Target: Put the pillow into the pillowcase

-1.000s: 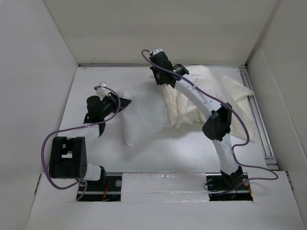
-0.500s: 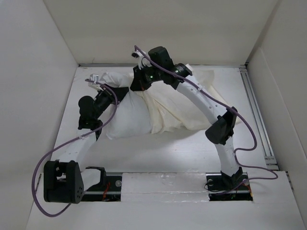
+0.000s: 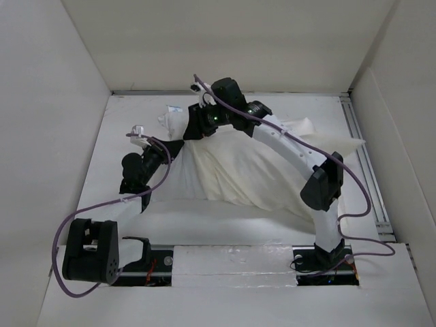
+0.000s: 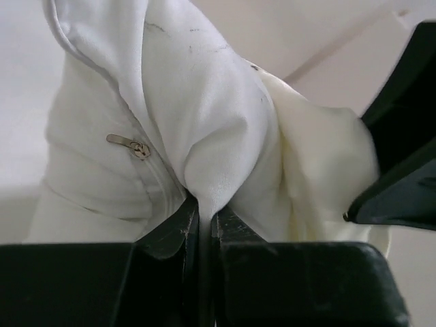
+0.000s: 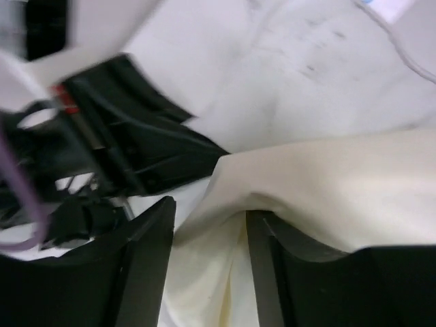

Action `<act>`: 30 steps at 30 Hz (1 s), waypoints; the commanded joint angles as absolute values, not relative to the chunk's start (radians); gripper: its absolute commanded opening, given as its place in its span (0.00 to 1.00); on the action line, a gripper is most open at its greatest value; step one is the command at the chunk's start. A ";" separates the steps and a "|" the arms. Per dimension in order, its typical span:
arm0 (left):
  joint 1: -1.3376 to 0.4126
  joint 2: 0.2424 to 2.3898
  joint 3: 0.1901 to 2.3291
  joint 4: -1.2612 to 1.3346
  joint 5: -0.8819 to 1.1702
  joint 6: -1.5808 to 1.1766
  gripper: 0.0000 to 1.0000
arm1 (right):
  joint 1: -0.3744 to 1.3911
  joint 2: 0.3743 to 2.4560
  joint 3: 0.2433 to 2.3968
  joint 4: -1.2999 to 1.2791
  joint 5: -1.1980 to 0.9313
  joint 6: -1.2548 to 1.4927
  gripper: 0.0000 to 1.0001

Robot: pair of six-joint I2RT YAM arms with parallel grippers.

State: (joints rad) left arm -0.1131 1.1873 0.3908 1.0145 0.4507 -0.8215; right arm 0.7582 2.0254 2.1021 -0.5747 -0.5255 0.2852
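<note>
**Grippers, two.**
- Left gripper (image 4: 204, 208): jaws pressed together on a pinched fold of the pillow (image 4: 184, 102), at the pillow's left end.
- Right gripper (image 5: 210, 228): fingers apart. A loose fold of the pillowcase (image 5: 327, 184) lies in the gap and is not squeezed. The gripper sits above the pillow's left end, just beside the left gripper.

**Zipper pull (image 4: 129, 145), one.** Small and metal, on the pillow's seam, left of the pinched fold.

**Pillow, one.** White and plump. From above, only its left end shows bare.

**Pillowcase, one.** Cream and wrinkled, touching the pillow. It is spread from the pillow's left end rightward (image 3: 259, 170) and covers most of the pillow. The pictures do not show whether the pillow is inside it or only beneath it.

**Arms, two.** Each reaches in from the pillow's near side, and the right arm arches over the pillowcase.

**Purple cables, two.** One runs along each arm: left (image 3: 68, 197), right (image 3: 354, 184).

**Table (image 3: 122, 136), one.** White, lying under the pillow.
</note>
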 commanded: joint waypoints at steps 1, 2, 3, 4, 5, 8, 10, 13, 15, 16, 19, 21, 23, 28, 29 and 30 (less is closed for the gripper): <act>-0.144 1.106 0.358 0.933 0.356 -0.845 0.00 | 0.770 2.051 2.031 -0.600 -0.341 0.235 0.54; -0.144 1.076 0.335 0.905 0.326 -0.859 0.00 | 0.761 2.040 1.984 -0.600 -0.243 0.250 0.69; -0.144 1.060 0.324 0.882 0.301 -0.868 0.00 | 0.761 2.028 1.971 -0.591 -0.180 0.250 0.75; -0.144 1.045 0.312 0.833 0.276 -0.879 0.00 | 0.775 2.002 1.971 -0.610 -0.111 0.250 0.87; -0.144 1.029 0.301 0.815 0.232 -0.891 0.00 | 0.775 1.988 1.971 -0.629 0.011 0.250 0.88; -0.144 0.964 0.269 0.735 0.181 -0.917 0.00 | 0.837 1.883 1.993 -0.672 0.208 0.250 1.00; -0.144 0.918 0.256 0.675 0.141 -0.948 0.00 | 0.888 1.774 1.974 -0.672 0.470 0.259 1.00; -0.144 0.867 0.256 0.635 0.126 -0.948 0.00 | 0.958 1.685 1.927 -0.719 0.602 0.272 1.00; -0.144 0.845 0.256 0.615 0.126 -0.948 0.00 | 1.000 1.626 1.887 -0.794 0.676 0.314 1.00; -0.144 0.845 0.256 0.606 0.126 -0.948 0.00 | 1.046 1.609 1.826 -0.817 0.721 0.328 1.00; -0.144 0.819 0.265 0.568 0.126 -0.939 0.00 | 1.112 1.539 1.696 -0.829 0.721 0.400 1.00; -0.144 0.819 0.275 0.568 0.126 -0.939 0.00 | 1.172 1.508 1.571 -0.807 0.721 0.449 0.93; -0.144 0.819 0.285 0.558 0.126 -0.928 0.00 | 1.216 1.477 1.482 -0.760 0.709 0.465 0.83; -0.144 0.847 0.305 0.558 0.135 -0.910 0.00 | 1.266 1.479 1.433 -0.654 0.676 0.456 0.78; -0.144 0.847 0.305 0.549 0.135 -0.910 0.00 | 1.266 1.492 1.433 -0.641 0.676 0.456 0.78; -0.144 0.847 0.305 0.549 0.135 -0.899 0.00 | 1.276 1.502 1.433 -0.632 0.676 0.445 0.78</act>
State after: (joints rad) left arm -0.1490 0.8471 0.2623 0.5323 0.1543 -0.9253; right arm 1.2598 1.5257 1.4071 -0.7322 0.6586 0.4343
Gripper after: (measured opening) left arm 0.021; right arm 0.784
